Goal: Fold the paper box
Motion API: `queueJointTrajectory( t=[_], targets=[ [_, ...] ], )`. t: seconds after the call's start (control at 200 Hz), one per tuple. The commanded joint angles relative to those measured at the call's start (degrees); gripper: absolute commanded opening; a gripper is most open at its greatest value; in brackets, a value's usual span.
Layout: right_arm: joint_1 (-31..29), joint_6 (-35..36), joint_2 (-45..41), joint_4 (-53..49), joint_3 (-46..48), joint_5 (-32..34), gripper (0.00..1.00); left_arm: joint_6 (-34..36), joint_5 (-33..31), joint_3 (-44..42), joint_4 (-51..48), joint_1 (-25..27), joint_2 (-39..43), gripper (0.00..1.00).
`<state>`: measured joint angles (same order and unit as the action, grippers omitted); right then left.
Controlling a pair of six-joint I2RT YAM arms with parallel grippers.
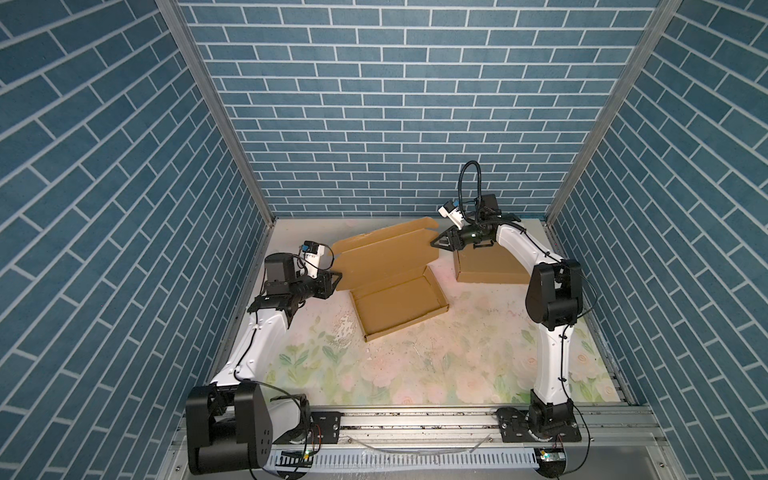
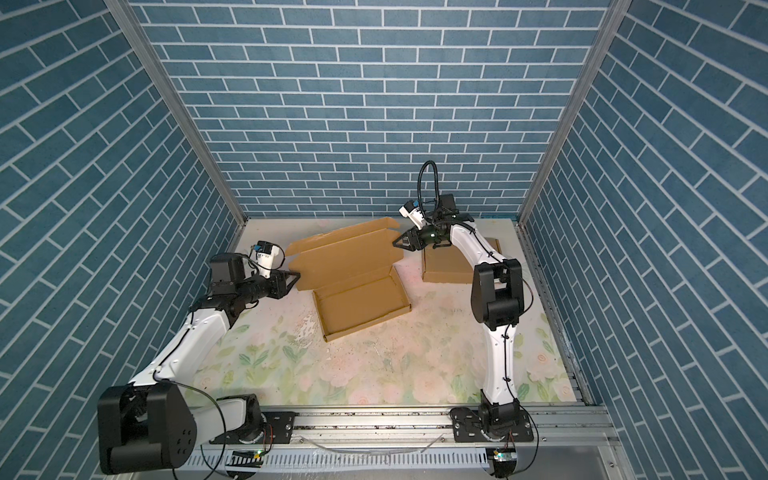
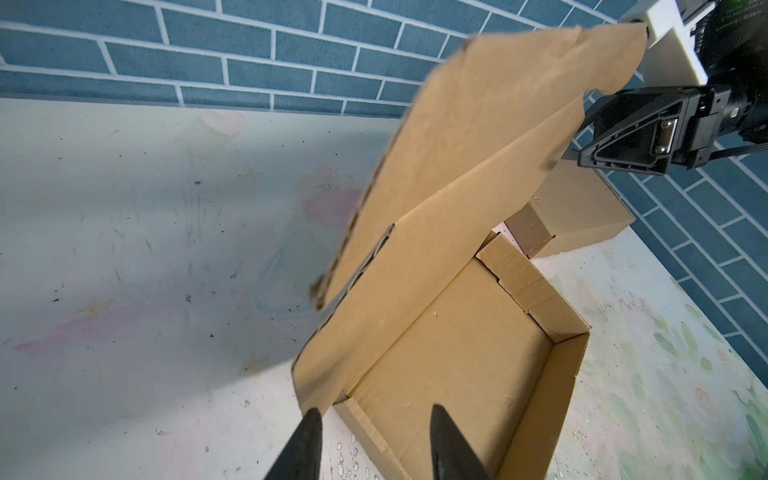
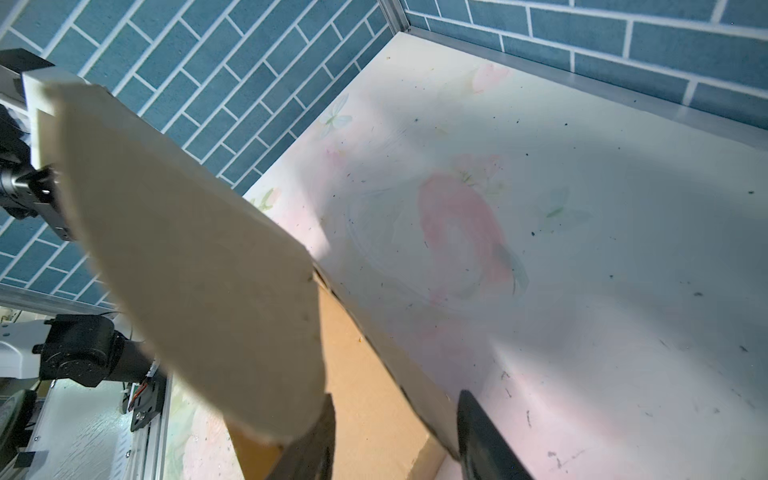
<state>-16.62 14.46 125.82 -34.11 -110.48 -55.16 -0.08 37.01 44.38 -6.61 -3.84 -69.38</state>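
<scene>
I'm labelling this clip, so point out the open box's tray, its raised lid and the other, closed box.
tray [image 1: 400, 306]: in a top view, on its bare floor.
raised lid [image 1: 386, 259]: in a top view, middle of the main panel.
closed box [image 1: 484, 267]: in a top view, on its top face.

Left gripper [image 3: 376, 440] jaws are standing apart, straddling the near corner of the paper box [image 3: 457, 353] tray. Lid [image 3: 478, 145] is standing raised, tilting over the table [image 3: 145, 249]. Right gripper [image 3: 590, 141] is meeting the lid's far edge. Second cardboard box [image 3: 582, 212] is lying just behind.
</scene>
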Motion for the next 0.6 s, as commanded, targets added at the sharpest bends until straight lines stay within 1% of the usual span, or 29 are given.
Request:
queueJointTrajectory(
  t=[0.0, 0.12, 0.255, 0.38, 0.435, 0.485, 0.595],
  targets=[
    [-0.67, 3.57, 1.95, -1.82, -2.97, -2.43, 0.45, 1.83, 0.84, -0.90, 3.51, -0.21, -1.03, 0.42],
    [-0.84, 3.32, 2.30, -1.83, -3.20, -2.15, 0.41, 1.59, 0.61, -1.02, 6.02, -0.21, -2.54, 0.39],
    [-0.96, 2.91, 2.41, -1.75, -3.34, -1.97, 0.35, 1.05, 0.68, -1.13, 8.13, -0.21, -3.80, 0.33],
    [-1.05, 1.79, 2.22, -1.07, -3.09, -1.45, 0.26, 1.04, 1.00, -1.23, 8.64, -0.21, -4.74, 0.20],
    [-1.04, 1.33, 1.92, -0.44, -2.62, -1.21, 0.22, 1.31, 0.82, -1.47, 8.76, -0.13, -4.71, 0.16],
    [-1.04, 0.86, 1.37, 0.64, -1.80, -0.85, 0.19, 1.59, 0.44, -1.64, 8.64, -0.12, -4.41, 0.15],
    [-1.04, 0.21, 0.32, 2.81, 0.10, 0.06, 0.10, 2.76, -0.74, -0.73, 6.05, -0.20, -2.92, 0.17]
  ],
)
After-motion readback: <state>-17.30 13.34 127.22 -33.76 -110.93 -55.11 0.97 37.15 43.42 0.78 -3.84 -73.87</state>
